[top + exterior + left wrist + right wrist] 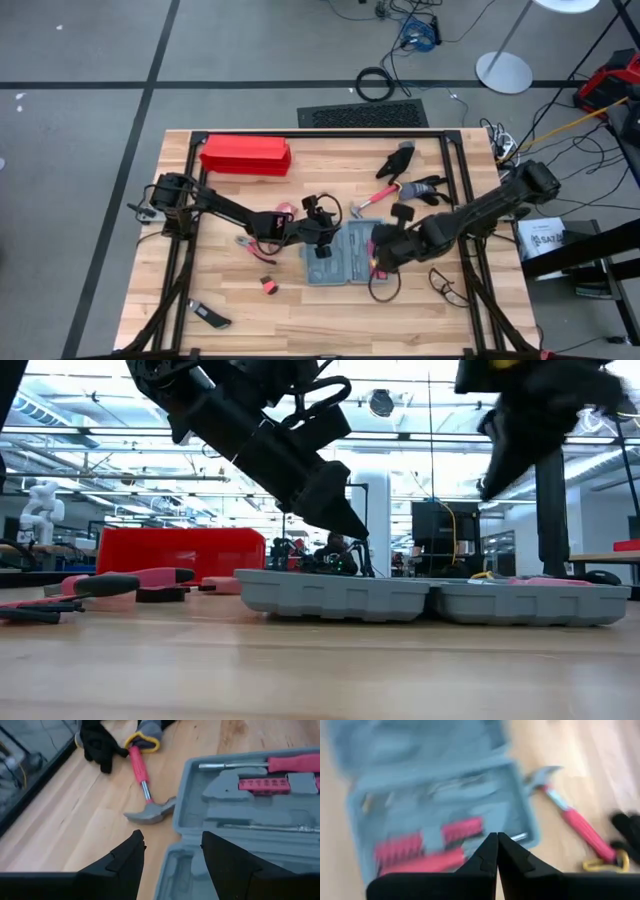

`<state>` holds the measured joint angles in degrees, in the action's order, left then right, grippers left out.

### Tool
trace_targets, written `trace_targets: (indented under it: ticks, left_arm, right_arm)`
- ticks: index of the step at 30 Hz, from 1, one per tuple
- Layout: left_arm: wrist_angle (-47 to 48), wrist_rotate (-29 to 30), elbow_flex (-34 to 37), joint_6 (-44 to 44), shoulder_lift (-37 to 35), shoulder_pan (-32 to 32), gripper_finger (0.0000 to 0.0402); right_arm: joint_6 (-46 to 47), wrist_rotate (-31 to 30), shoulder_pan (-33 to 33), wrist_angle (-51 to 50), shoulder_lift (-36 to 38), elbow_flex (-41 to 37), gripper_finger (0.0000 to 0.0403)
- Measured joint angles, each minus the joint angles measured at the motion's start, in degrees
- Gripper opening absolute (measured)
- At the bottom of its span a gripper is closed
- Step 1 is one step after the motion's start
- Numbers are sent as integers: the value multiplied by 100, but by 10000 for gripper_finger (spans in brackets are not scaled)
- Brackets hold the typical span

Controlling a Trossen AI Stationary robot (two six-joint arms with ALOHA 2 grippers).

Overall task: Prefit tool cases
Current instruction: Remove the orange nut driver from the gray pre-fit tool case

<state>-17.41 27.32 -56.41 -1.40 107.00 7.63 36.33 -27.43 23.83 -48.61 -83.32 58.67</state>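
Partly open, the left gripper (172, 865) hangs just above the open tool case (250, 815), whose long axis runs across toward the shut right gripper (497, 862).

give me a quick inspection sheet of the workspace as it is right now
surface: wooden table with a black frame around it
job's things: tool case lies open and flat mid-table, pink-handled tools in its grey recesses
clutter: red box at the far edge; hammer and black gloves beyond the case; small tools near the left arm
grippers: left gripper open, hovering over the case's edge; right gripper shut, above the case
cables: a black loop on the right gripper; more cables on the floor
surroundings: a lamp base beyond the table, workshop room behind
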Motion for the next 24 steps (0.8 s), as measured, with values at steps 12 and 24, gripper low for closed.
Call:
trace_targets:
  ticks: [12,24]
  left_arm:
    - [-700,-1105,5,-698,629,-438,202]
    - [-909,-1232,-21,-643,929,-338,202]
  right_arm:
    - [2100,611,-900,64,-524,0,0]
    - [2309,1263,-1459,169,-1196,0,74]
